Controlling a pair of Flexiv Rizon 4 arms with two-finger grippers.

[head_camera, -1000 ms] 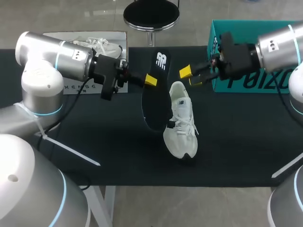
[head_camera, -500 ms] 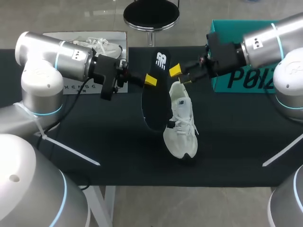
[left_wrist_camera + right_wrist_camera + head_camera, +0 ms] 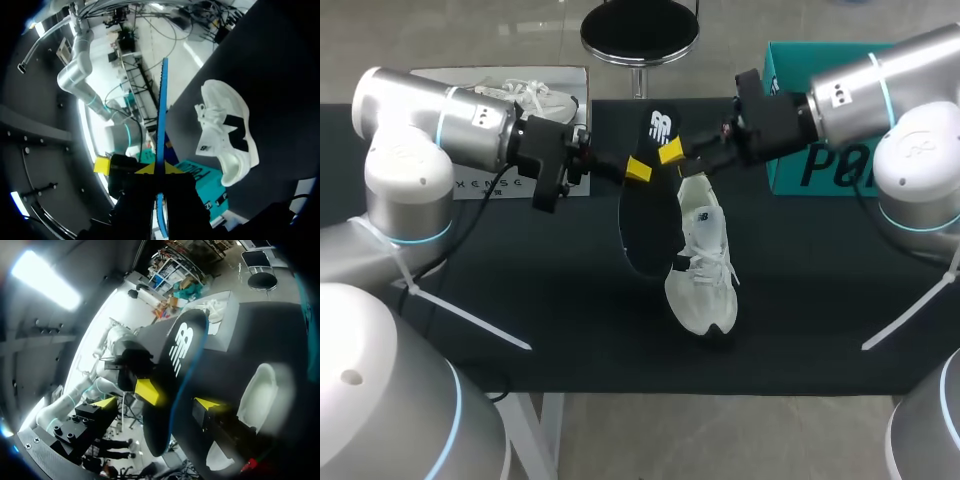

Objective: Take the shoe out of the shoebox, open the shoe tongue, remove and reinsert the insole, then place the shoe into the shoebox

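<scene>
My left gripper (image 3: 638, 170) is shut on the long edge of the black insole (image 3: 642, 215) and holds it up on edge above the table. In the left wrist view the insole (image 3: 161, 105) shows edge-on as a thin blue line between the yellow tips of the left gripper (image 3: 159, 169). My right gripper (image 3: 677, 162) is open and straddles the insole's logo end. In the right wrist view the insole (image 3: 175, 375) stands between the spread fingers of the right gripper (image 3: 178, 397). The white shoe (image 3: 705, 260) lies on the black table beside the insole, heel toward the right gripper.
A teal shoebox (image 3: 820, 170) stands at the back right, behind my right arm. A grey open box (image 3: 480, 185) with another white shoe (image 3: 525, 95) in it sits at the back left. The black table (image 3: 520, 280) extends in front of the shoe.
My right arm has swung left from beside the teal box, and its open fingers now sit on either side of the insole's upper end. The left arm and shoe have not moved.
</scene>
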